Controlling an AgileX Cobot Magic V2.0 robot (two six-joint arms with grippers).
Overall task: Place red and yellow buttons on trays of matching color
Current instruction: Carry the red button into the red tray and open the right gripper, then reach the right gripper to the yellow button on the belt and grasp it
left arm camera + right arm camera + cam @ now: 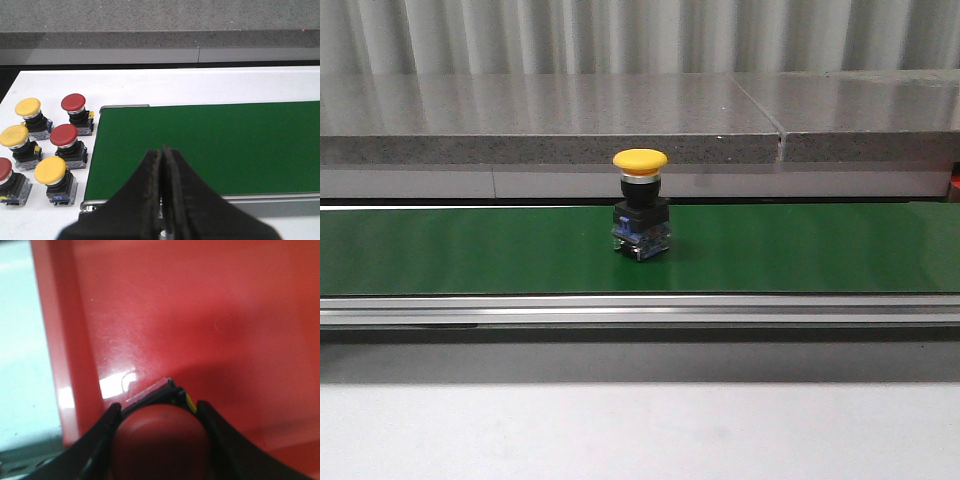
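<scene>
Grip on the red button is kept by the right gripper at lower centre, over the red tray; being rigid and smooth-capped, it is best held below the cap.

The left gripper is seen pressed together, empty.

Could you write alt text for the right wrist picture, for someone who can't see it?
The right claw grips a red button just above the floor of a red tray. The tray's raised edge and a pale surface lie to one side.
</scene>
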